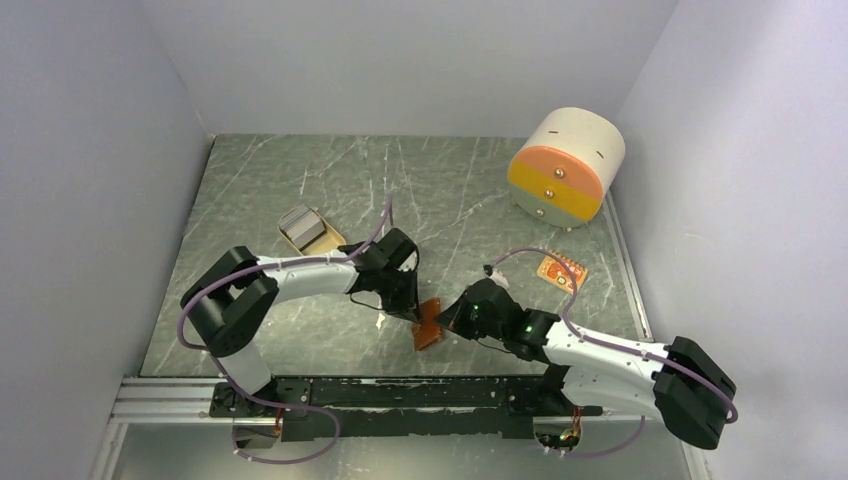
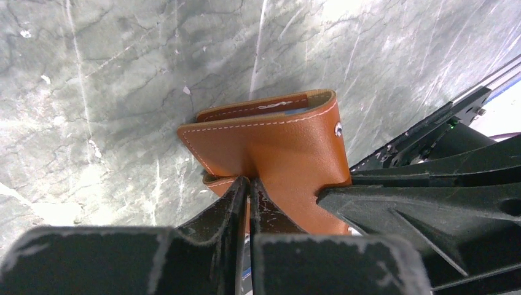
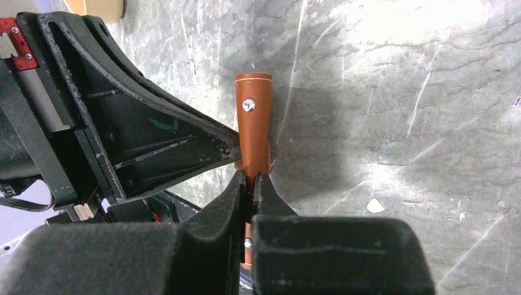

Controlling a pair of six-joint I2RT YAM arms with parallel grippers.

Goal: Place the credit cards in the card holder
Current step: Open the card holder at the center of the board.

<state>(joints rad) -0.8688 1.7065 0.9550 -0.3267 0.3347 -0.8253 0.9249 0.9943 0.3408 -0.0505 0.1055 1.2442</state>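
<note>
**Card holder pinched from both sides**

The card holder [image 1: 428,325] is held at the near middle of the table [image 1: 300,180]. The left gripper [image 2: 249,184] is closed down to a sliver on a flap of its leather. The right gripper [image 3: 252,179] is likewise nearly closed on the holder's edge, below the snap stud [image 3: 248,105]. The lower part of the holder is hidden behind both sets of fingers, and its inside can barely be made out. The credit cards [image 1: 298,222] are stacked in the tan dish [image 1: 322,240], far left, well apart from the holder
</note>
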